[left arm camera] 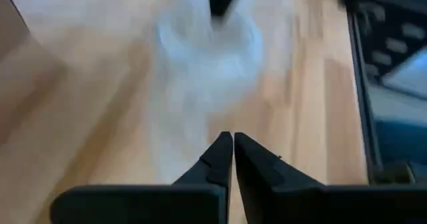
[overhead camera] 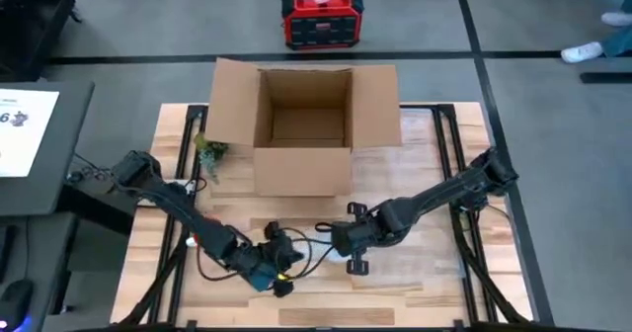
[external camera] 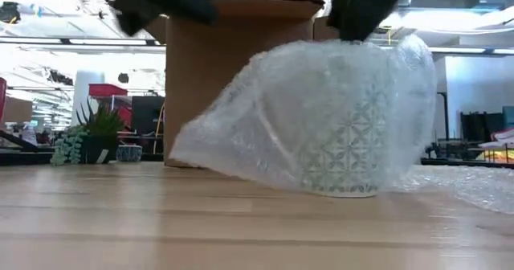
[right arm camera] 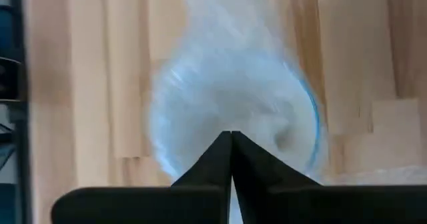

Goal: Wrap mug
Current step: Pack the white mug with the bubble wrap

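A white mug with a teal pattern [external camera: 345,161] stands upright on the wooden table, draped in clear bubble wrap [external camera: 273,117]. The wrap's loose part slopes down to the table on the mug's left. My right gripper [right arm camera: 231,136] is shut right over the mug's covered mouth [right arm camera: 233,97]; it shows above the mug in the low view [external camera: 365,13]. My left gripper [left arm camera: 232,143] is shut and hovers above the wrap's spread part, left of the mug [overhead camera: 284,263]. Whether it touches the wrap I cannot tell. My right gripper comes from above with shut fingers and meets the bubble wrap on top of the mug [external camera: 361,43], over the mouth. I cannot tell whether a layer is pinched between the fingers or only pressed. The mug stands on its base on the table.
An open cardboard box [overhead camera: 301,124] stands behind the mug at the table's far middle, with a small potted plant [overhead camera: 210,154] to its left. More bubble wrap [external camera: 474,186] lies on the table to the mug's right. A red device [overhead camera: 319,18] sits on the floor beyond.
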{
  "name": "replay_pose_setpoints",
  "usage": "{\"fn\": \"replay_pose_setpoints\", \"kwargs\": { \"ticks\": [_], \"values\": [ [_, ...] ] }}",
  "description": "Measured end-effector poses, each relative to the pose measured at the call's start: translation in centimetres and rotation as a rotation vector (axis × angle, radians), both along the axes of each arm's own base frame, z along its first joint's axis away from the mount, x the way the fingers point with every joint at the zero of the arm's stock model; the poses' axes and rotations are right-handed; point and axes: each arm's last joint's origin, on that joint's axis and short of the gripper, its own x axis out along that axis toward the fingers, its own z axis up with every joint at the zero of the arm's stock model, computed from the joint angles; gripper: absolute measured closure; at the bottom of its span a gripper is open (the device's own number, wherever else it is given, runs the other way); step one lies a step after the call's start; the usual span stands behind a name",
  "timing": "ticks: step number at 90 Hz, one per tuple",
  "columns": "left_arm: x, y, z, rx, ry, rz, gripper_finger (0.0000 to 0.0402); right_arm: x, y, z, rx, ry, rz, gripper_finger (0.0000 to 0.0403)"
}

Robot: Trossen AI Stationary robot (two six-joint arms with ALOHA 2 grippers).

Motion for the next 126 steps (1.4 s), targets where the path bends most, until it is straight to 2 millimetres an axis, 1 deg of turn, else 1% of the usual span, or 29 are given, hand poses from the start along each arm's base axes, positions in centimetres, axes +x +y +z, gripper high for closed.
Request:
{"fn": "replay_pose_setpoints", "kwargs": {
  "ticks": [6,14,18,25,30,43,51,56,63,68,76,88,105,118,126],
  "values": [
    [-0.9,-0.7,-0.8,-0.014,0.056,-0.011,0.0401,0.3,0.3,0.4,0.003,-0.043,0.016,0.0403],
    [-1.7,-1.5,-2.6,-0.01,0.093,-0.016,0.0396,0.9,0.7,0.6,0.017,-0.103,0.037,0.0403],
    [-2.0,-1.7,-3.7,0.009,0.119,-0.014,0.0388,1.2,0.7,0.3,0.02,-0.102,0.038,0.0403],
    [-1.8,-1.8,-5.4,0.037,0.125,0.008,0.0366,1.8,0.4,-1.1,0.006,-0.066,0.031,0.0403],
    [-1.3,-1.8,-6.4,0.059,0.119,0.022,0.0346,2.3,0.3,-2.0,-0.003,-0.042,0.028,0.0403],
    [0.7,-1.4,-9.3,0.096,0.08,0.045,0.0295,3.3,0.0,-3.7,-0.012,-0.012,0.03,0.0403],
    [1.8,-0.7,-10.7,0.113,0.076,0.063,0.028,3.6,0.1,-4.6,-0.018,0.005,0.029,0.0403],
    [2.3,-0.4,-11.0,0.121,0.062,0.075,0.0277,3.6,0.1,-5.2,-0.029,0.031,0.032,0.0403],
    [2.7,0.0,-11.1,0.147,0.042,0.101,0.0278,3.5,0.0,-5.3,-0.033,0.048,0.035,0.0403],
    [2.8,0.3,-11.0,0.2,0.019,0.13,0.0282,3.4,0.0,-5.4,-0.037,0.061,0.035,0.0403],
    [3.0,0.4,-10.4,0.286,-0.046,0.156,0.0294,3.1,-0.1,-5.2,-0.042,0.074,0.035,0.0403],
    [3.3,-0.2,-8.4,0.318,-0.12,0.138,0.0319,2.6,-0.5,-4.8,-0.049,0.111,0.033,0.0403],
    [3.7,-0.7,-6.1,0.35,-0.157,0.109,0.0343,1.3,-1.0,-3.6,-0.059,0.154,0.021,0.0403],
    [3.7,-0.7,-5.8,0.356,-0.151,0.097,0.0346,0.0,-1.6,-1.9,-0.089,0.172,-0.014,0.0403],
    [3.8,-0.7,-5.8,0.354,-0.15,0.096,0.0346,-0.7,-2.1,-1.7,-0.129,0.214,-0.041,0.0403]
  ]
}}
